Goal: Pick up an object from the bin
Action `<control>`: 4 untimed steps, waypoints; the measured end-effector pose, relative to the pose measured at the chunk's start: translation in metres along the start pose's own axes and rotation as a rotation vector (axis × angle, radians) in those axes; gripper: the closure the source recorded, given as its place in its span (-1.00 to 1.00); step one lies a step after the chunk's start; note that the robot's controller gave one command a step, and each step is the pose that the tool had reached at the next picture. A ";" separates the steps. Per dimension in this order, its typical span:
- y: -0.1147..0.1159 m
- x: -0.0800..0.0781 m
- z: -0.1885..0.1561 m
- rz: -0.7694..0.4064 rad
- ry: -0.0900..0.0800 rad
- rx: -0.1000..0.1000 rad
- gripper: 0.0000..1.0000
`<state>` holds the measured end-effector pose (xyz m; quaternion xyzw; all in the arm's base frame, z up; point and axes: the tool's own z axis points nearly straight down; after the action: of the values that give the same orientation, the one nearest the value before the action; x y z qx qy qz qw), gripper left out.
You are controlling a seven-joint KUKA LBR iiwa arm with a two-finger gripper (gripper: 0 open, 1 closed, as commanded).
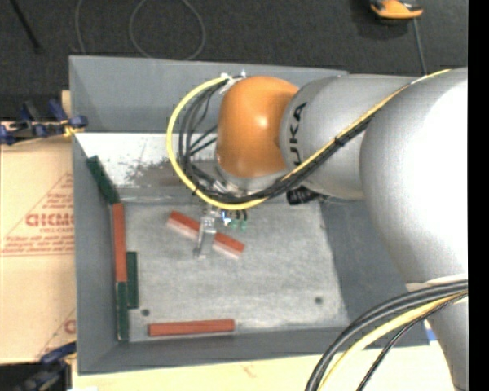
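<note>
The gripper point(204, 241) is down at the middle of the bin point(277, 287), right over the midpoint of a slanting red bar point(181, 223). The bar's two ends show on either side of it. Whether the pincer is open or closed I cannot tell. A longer red strip point(191, 327) lies by the near wall and green sticks point(130, 282) line the left wall, touching one another, with a red one among them.

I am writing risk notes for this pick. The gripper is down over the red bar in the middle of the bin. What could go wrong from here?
1. The gripper stands across the long red bar near its middle; if the hold is off-centre, the bar may swing or slip when lifted.
2. Small green fittings on the gripper's cables hang close beside the bar and might be pushed or caught.
3. The gripper seems low over the bin floor and could scrape it.
</note>
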<state>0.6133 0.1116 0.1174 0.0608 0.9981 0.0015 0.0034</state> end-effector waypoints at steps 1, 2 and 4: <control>-0.008 0.008 0.049 0.095 0.007 0.003 -1.00; -0.009 0.007 0.048 0.095 0.005 0.001 -1.00; -0.009 0.004 0.022 0.101 0.001 0.001 1.00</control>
<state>0.6084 0.1032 0.0956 0.1110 0.9938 0.0014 0.0029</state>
